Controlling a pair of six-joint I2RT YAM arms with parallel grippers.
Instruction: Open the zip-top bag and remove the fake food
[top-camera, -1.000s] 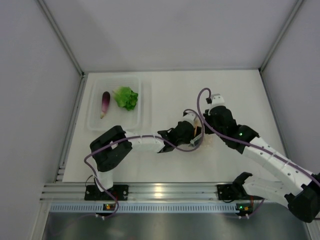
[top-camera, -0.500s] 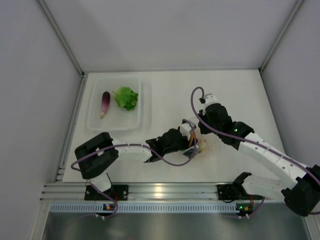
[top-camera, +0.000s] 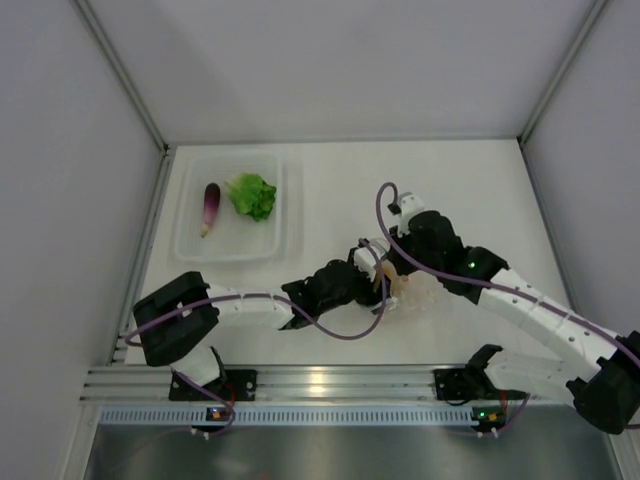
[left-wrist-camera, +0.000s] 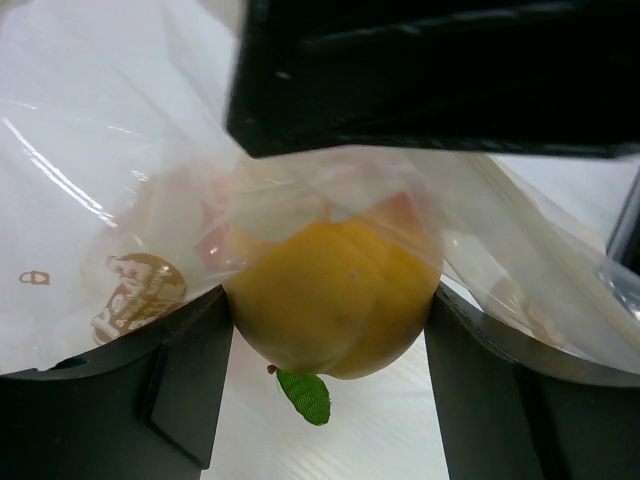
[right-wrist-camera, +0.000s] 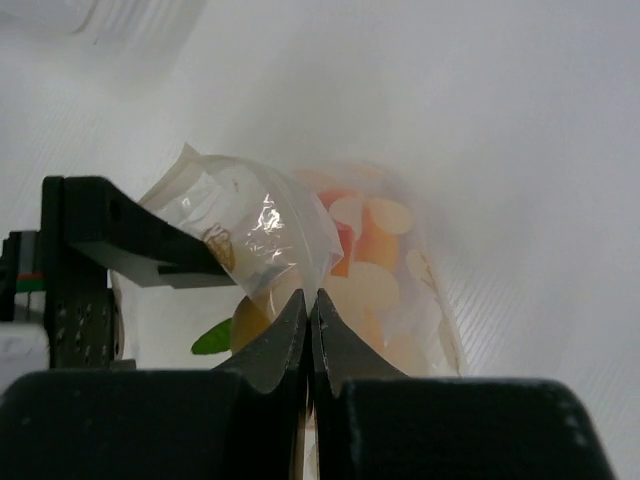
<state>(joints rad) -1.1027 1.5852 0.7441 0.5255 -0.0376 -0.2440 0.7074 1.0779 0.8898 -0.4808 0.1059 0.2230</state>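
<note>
The left claw (left-wrist-camera: 330, 352) is clamped on a peach (left-wrist-camera: 330, 300) at the mouth of the bag (left-wrist-camera: 90, 210). Over the past second its arm has pulled back leftward and nearer. The right claw (right-wrist-camera: 308, 312), pinched tight on the bag's film, has followed slightly. The bag is held up off the surface (top-camera: 330, 200), mid-right. The eggplant (top-camera: 211, 205) and lettuce (top-camera: 252, 195) stay in the tray (top-camera: 190, 245).

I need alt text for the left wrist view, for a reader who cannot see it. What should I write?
A round orange-yellow fruit with a small green leaf sits gripped between the black jaws of the left gripper, its upper part under the clear film of the zip-top bag. White table shows below.
</note>
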